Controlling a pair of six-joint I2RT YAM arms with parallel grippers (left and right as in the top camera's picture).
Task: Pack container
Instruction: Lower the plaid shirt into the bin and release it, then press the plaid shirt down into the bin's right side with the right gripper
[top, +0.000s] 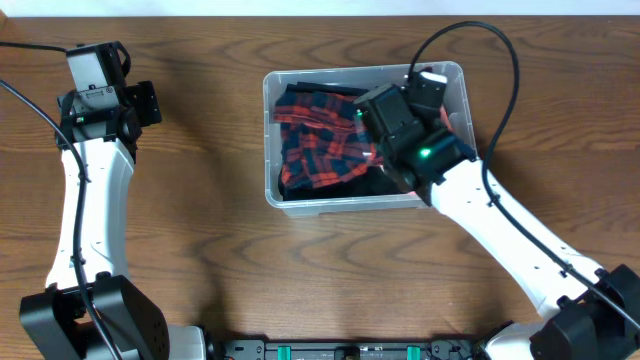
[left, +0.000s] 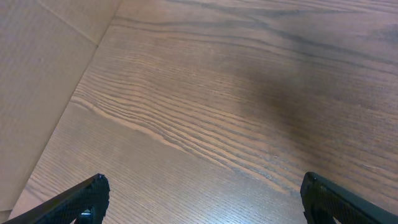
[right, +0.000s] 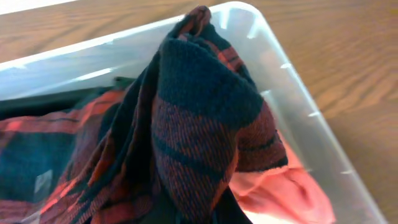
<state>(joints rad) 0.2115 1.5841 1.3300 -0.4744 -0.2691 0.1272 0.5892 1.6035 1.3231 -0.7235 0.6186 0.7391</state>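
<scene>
Plaid cloth (right: 199, 124), pinched in the clenched right claw (top: 378, 120), hangs over the right end of the container (top: 455, 80), which lies left-right on the tabletop (top: 300, 280), released left claw (top: 145, 102) well apart to its left.

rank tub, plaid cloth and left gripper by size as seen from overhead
1. tub
2. plaid cloth, partly hidden by the right arm
3. left gripper, though it may sit nearer the camera

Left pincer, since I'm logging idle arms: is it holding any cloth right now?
No, the left pincer stands wide open above the wooden table, with nothing between its jaws.
</scene>
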